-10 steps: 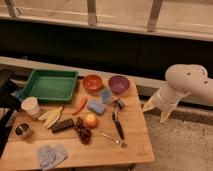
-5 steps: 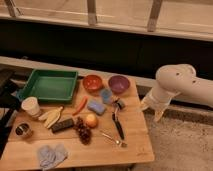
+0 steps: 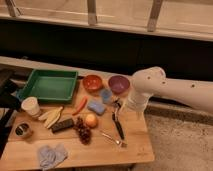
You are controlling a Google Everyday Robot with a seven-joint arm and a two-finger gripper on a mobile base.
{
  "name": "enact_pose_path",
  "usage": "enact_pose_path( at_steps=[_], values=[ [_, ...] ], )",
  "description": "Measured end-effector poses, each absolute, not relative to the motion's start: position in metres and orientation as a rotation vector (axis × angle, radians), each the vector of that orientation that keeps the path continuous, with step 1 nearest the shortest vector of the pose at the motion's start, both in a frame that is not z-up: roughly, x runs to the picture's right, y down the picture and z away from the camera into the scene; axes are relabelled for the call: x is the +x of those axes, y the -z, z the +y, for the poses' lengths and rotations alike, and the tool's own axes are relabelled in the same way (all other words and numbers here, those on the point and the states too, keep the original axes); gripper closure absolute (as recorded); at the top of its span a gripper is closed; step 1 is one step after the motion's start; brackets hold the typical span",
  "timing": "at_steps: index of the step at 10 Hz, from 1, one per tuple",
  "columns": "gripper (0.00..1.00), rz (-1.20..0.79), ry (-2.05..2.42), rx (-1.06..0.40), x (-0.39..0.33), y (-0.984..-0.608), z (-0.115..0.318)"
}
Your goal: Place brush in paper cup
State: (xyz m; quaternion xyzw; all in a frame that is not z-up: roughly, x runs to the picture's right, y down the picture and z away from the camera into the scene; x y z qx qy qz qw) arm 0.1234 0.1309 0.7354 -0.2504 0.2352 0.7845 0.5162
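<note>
The brush point(image 3: 118, 126) lies on the wooden table point(image 3: 135, 150) right of the middle, black handle pointing toward the front, pale head point(image 3: 116, 105) toward the bowls. The paper cup point(image 3: 31, 106) stands upright near the table's left edge, in front of the green tray. My white arm reaches in from the right. My gripper point(image 3: 132, 106) hangs at the table's right edge, just right of the brush head and a little above it. It holds nothing that I can see.
A green tray point(image 3: 50, 86) sits at the back left, an orange bowl point(image 3: 92, 82) and a purple bowl point(image 3: 119, 84) behind the brush. Blue sponges point(image 3: 97, 106), a red pepper point(image 3: 80, 106), bananas point(image 3: 50, 116), grapes point(image 3: 83, 131), a metal utensil point(image 3: 110, 137), a metal tin point(image 3: 22, 130) and a cloth point(image 3: 50, 154) are spread around.
My arm has swung left from beside the table, bringing the gripper in over the table's right edge, close to the brush head. Nothing on the table has moved.
</note>
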Motion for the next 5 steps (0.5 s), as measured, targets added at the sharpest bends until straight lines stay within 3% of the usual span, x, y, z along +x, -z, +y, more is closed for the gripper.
enact_pose_path(
  at_steps=[5],
  values=[
    [0.35, 0.534, -1.901, -0.584, 0.097, -0.764, 0.116]
  ],
)
